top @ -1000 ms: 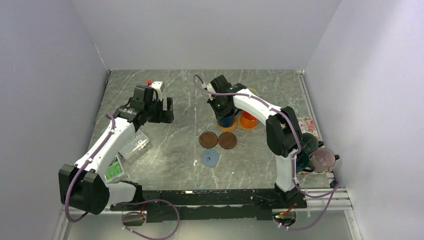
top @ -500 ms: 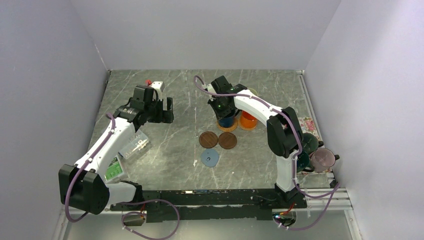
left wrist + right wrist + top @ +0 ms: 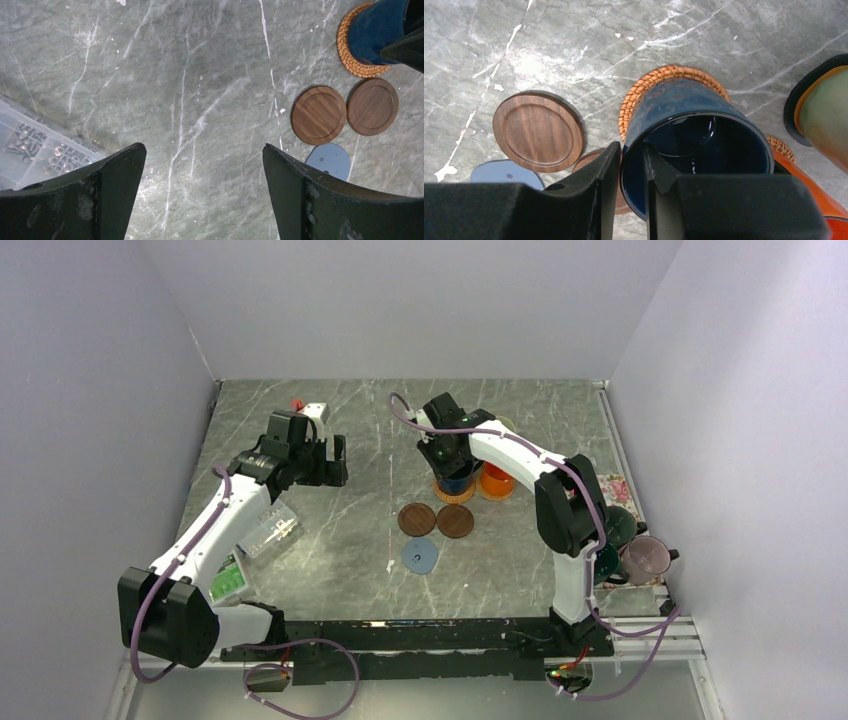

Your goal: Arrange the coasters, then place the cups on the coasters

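Straddling the rim of the dark blue cup (image 3: 674, 107) with the right tool (image 3: 629, 152), one finger inside, one outside, narrowly parted; cannot tell whether pinching. Seated on a tan woven coaster (image 3: 644, 82), far-centre on the bench (image 3: 574, 40). Holding the left tool (image 3: 202, 150) spread wide, empty, at left.

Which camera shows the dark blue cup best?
Right wrist: the dark blue cup fills the frame, on a tan woven coaster, the right gripper straddling its rim. Left wrist catches only its side; top external hides most of it under the right arm.
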`<state>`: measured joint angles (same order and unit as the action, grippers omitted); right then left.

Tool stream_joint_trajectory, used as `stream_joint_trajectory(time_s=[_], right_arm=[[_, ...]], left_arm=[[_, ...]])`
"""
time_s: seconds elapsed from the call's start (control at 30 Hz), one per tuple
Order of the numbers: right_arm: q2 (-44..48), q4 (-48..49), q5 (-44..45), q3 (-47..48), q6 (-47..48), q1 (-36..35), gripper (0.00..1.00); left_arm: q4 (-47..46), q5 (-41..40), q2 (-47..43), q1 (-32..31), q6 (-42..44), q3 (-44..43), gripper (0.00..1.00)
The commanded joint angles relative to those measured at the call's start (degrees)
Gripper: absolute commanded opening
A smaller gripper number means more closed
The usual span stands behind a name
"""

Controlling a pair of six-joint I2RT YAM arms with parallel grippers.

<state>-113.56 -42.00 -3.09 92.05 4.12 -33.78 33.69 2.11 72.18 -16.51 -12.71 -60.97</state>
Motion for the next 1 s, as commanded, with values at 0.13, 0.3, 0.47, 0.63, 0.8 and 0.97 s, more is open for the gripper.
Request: stream_joint_trajectory(time_s=[0.13, 0.3, 0.47, 0.63, 0.8, 0.97], right_arm=[[3.7, 0.7, 0.9, 0.3, 0.2, 0.3, 0.32], [4.7, 0.3, 0.7, 1.3, 0.0, 0.2, 0.38], [8.3, 0.8, -0.5, 1.8, -0.8, 0.1, 0.49], [13.0, 0.5, 0.8, 2.8, -3.6, 0.0, 0.56], [21.2, 2.5, 6.2, 1.0, -9.3, 0.1, 0.66], [28.5, 0.7, 13.0, -3.8, -16.6, 4.2, 0.78]], left_arm=[[-1.2, 0.5, -0.1, 0.2, 0.8, -0.1, 0.93], [-1.2, 0.4, -0.2, 0.2, 0.8, -0.1, 0.93], [-1.3, 0.0, -0.4, 0.2, 0.7, 0.0, 0.93], [-1.3, -0.5, -0.6, 0.2, 0.7, 0.1, 0.93], [-1.7, -1.4, -1.7, 0.1, 0.6, 0.4, 0.93], [-2.2, -2.0, -3.1, 0.2, 0.5, 0.8, 0.93]])
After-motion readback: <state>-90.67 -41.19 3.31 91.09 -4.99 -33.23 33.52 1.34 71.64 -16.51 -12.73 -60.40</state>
